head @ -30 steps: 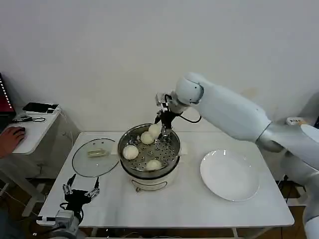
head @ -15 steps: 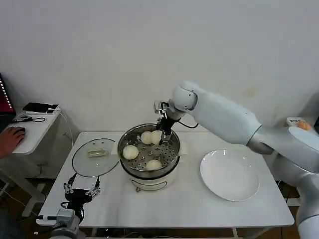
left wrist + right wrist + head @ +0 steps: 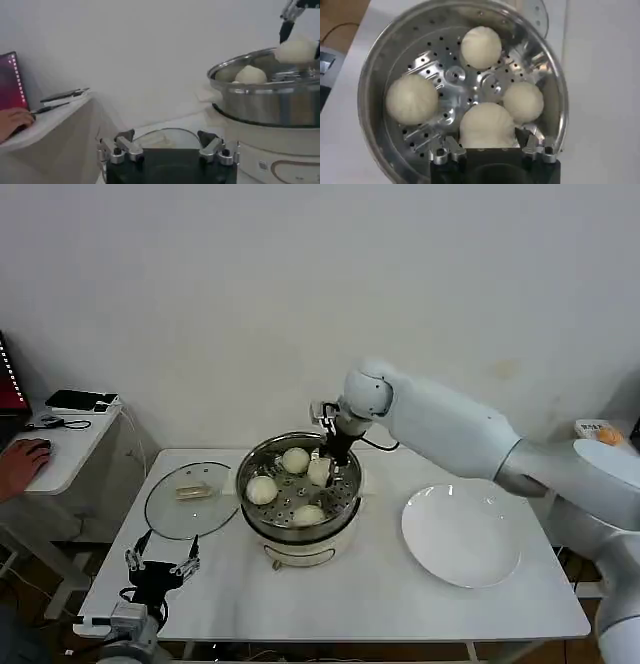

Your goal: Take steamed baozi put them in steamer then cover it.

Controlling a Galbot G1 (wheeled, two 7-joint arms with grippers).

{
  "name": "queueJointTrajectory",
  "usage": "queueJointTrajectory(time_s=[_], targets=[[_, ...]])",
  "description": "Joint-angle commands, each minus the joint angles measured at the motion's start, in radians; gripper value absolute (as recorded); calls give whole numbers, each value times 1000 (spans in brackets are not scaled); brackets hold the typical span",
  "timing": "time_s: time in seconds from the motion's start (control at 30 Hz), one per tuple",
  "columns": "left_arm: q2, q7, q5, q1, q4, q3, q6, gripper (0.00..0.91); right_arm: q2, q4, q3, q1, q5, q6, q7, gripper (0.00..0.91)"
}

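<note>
White wall behind; a white surface (image 3: 350, 604) carries the steamer (image 3: 345, 514) at centre, a glass lid (image 3: 165, 514) lying flat to its left and a bare white plate (image 3: 462, 536) to its right. Over the last second the right gripper (image 3: 328, 469) has come down from above the far rim into the pot, and the 4th baozi (image 3: 319, 471), carried high a second ago, is now held above the perforated tray beside the far bun (image 3: 295, 459). In the right wrist view the fingers (image 3: 451, 149) are clenched on that bun (image 3: 486, 125), not yet released. The other 2 buns lie at the left (image 3: 262, 489) and near side (image 3: 308, 514) of the tray. The left gripper (image 3: 160, 567) waits above the front-left edge, fingers spread and grasping nothing. Judgement: loading is all but complete; release and withdrawal come next, then the lid goes on.
</note>
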Motion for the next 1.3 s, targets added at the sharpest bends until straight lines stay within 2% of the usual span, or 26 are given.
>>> queueJointTrajectory(time_s=[0.03,0.53,0.57,0.73,0.93,1.1,1.2,1.3], targets=[[2,-1,-1,1,-4,-1,0,907,-11,16,-54,-1,5,-6,3,756],[2,-4,0,14,-10,-2,-2,907,-12,15,-52,-19,-7,-8,10,756],[2,-4,0,14,-10,-2,-2,907,-12,14,-51,-20,-7,-9,13,907],[1,-4,1,15,-10,-1,-2,907,-15,13,-44,-16,2,-15,38,907],[-1,1,0,11,-12,0,1,907,-39,34,8,-4,19,-17,35,907],[-3,3,-2,12,-18,1,5,907,-109,92,72,16,62,-15,24,907],[1,3,0,21,-29,3,5,907,-162,123,152,10,74,-17,27,907],[2,3,0,25,-38,1,5,907,-222,153,246,-13,102,-11,62,907]])
